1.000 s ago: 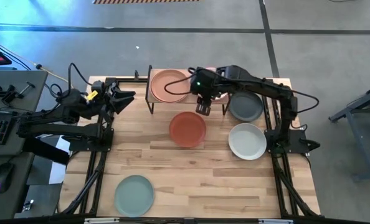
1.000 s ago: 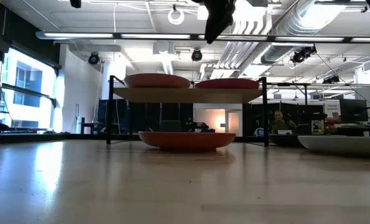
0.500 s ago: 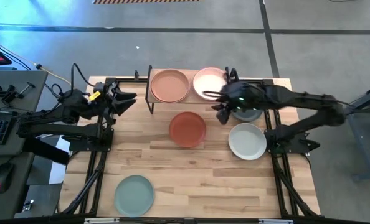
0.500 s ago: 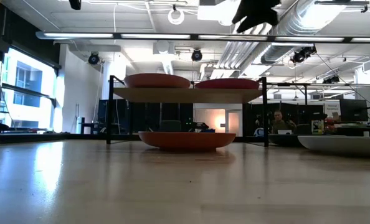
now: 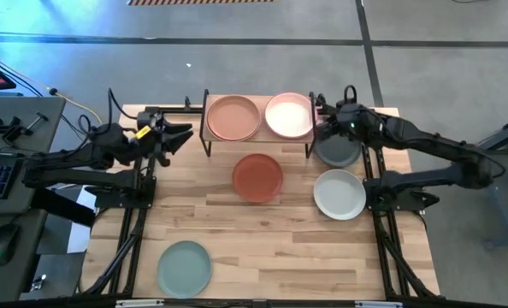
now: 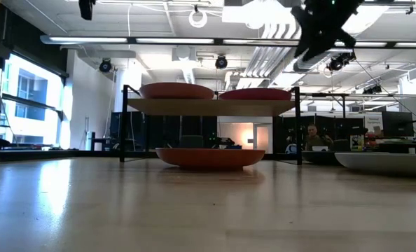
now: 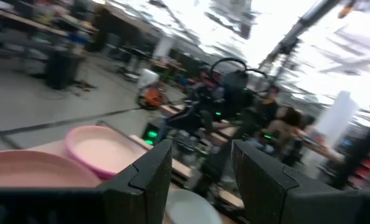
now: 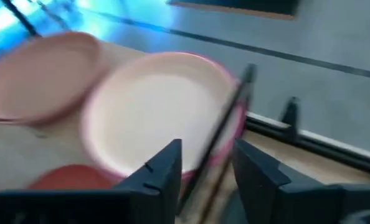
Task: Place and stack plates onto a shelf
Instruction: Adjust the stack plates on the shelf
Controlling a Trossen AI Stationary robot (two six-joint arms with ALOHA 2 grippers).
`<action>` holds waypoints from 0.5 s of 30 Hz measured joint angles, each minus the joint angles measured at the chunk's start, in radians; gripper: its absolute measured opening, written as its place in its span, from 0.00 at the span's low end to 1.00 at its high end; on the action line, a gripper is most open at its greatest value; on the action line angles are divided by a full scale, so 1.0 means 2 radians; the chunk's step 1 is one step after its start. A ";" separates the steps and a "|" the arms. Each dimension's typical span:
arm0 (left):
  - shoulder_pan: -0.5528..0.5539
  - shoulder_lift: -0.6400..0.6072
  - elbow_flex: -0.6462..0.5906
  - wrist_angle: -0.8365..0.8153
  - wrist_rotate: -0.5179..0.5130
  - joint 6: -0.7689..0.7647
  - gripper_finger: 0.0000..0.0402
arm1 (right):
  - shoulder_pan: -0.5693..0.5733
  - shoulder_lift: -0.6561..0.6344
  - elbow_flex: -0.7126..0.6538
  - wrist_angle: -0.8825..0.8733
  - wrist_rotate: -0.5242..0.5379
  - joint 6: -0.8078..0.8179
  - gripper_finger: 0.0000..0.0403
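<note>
You are looking at the interval between two placements. The low riser shelf [image 5: 258,137] with its light wood top and thin black legs stands at the far edge of the table [image 5: 262,239] and carries round shallow matte plates side by side: the peach plate [image 5: 233,117] on its left half, the light pink plate [image 5: 288,115] on its right half. The peach plate lies on a second plate, so one stack exists already.

Four plates remain on the table: the terracotta plate [image 5: 257,177] just in front of the shelf, the dark grey plate [image 5: 338,151] beside the shelf's right end, the pale grey-white plate [image 5: 339,194] in front of that, and the sage green plate [image 5: 185,265] well apart near the front left.

The right pincer [image 5: 322,130] hangs above the table at the shelf's right end, over the far rim of the dark grey plate; its fingers [image 8: 163,168] stand parted with a clear gap and grip nothing. The left pincer [image 5: 179,135] waits left of the shelf, fingers [image 7: 151,174] apart and likewise empty.

Judged from this position, your next move is a pick of the dark grey plate: lower the right pincer to its rim, close one finger under and one over the lip, lift level, and set it centred on a shelved plate.
</note>
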 joint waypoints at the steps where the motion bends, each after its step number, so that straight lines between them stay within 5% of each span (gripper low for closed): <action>1: 0.000 0.004 0.000 0.000 -0.014 0.000 0.39 | -0.017 0.003 0.000 -0.005 -0.006 -0.013 0.25; 7: 0.000 0.030 0.000 0.001 -0.046 -0.019 0.39 | -0.103 0.019 0.000 -0.054 -0.025 -0.040 0.02; 15: 0.000 0.059 0.000 0.012 -0.037 -0.036 0.39 | -0.173 0.069 0.000 -0.060 -0.076 -0.014 0.01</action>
